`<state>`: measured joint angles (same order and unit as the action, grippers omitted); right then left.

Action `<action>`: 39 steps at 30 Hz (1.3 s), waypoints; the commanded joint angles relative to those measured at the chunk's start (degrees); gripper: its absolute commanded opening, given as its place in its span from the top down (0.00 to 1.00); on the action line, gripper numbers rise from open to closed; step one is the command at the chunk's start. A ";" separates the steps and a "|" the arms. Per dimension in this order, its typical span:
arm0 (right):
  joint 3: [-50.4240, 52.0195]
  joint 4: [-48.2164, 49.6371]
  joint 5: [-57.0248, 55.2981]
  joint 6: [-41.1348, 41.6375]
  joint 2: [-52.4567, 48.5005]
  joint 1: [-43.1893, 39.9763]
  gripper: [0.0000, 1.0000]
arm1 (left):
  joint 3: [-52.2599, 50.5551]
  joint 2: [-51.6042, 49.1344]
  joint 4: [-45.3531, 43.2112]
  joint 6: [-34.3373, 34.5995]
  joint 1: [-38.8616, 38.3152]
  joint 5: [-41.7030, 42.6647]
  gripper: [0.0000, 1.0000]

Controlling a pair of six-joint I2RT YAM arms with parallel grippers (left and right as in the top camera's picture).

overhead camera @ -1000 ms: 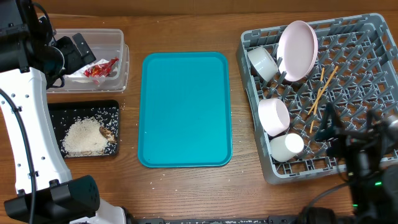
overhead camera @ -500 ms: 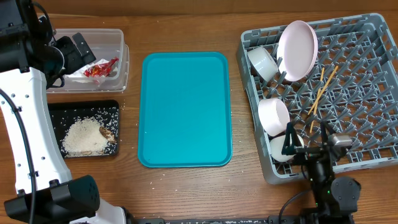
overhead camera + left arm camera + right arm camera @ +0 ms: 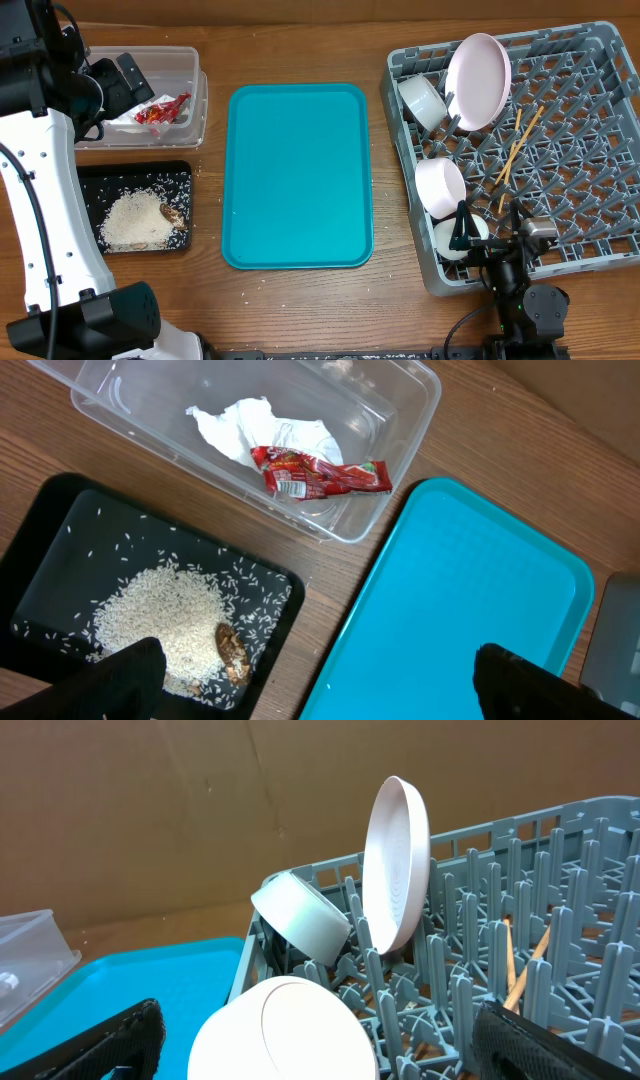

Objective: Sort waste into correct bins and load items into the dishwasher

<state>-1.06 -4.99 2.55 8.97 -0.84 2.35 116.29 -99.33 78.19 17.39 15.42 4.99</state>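
Note:
The grey dish rack [image 3: 590,200] holds the white plate [image 3: 478,80] on edge, two pale bowls [image 3: 422,100] [image 3: 440,187], the white cup [image 3: 458,238] and the chopsticks [image 3: 518,145]. My right gripper [image 3: 490,232] is open at the rack's front edge. In the right wrist view its fingers [image 3: 330,1040] stand apart on either side of the cup [image 3: 285,1030]. The clear tub [image 3: 400,400] holds the napkin [image 3: 265,425] and red wrapper [image 3: 320,475]. The black tray [image 3: 60,540] holds rice [image 3: 160,620] and a brown lump [image 3: 232,650]. My left gripper [image 3: 325,680] is open and empty above them.
The large teal tray [image 3: 298,175] lies empty in the middle of the wooden table. A few stray rice grains lie on the wood around the black tray and in front of the teal tray. A brown cardboard wall [image 3: 200,810] stands behind the table.
My right gripper has come down to the cup at the rack's front edge. The left arm has not moved.

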 commanded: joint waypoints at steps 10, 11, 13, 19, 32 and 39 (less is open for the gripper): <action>0.61 0.44 -0.52 -0.24 0.68 0.63 0.00 | 0.96 0.04 -0.04 -0.68 0.26 0.42 0.00; 0.61 0.44 -0.52 -0.24 0.68 0.63 0.00 | 0.96 0.04 -0.02 -0.68 0.26 0.39 0.00; 0.61 0.44 -0.52 -0.24 0.68 0.63 0.00 | 0.96 0.04 -0.02 -0.68 0.26 0.42 0.00; 0.61 0.44 -0.52 -0.24 0.68 0.63 0.00 | 0.96 0.04 -0.02 -0.68 0.26 0.39 0.00; 0.61 0.44 -0.52 -0.24 0.68 0.63 0.00 | -9.79 22.29 0.48 -1.64 -11.98 -1.97 0.00; 0.61 0.44 -0.52 -0.24 0.68 0.63 0.00 | -40.26 43.23 -27.21 -10.23 -12.22 10.60 0.00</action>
<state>-1.06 -4.91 2.52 8.95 -0.84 2.72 89.30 -61.95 59.59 14.72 3.18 6.59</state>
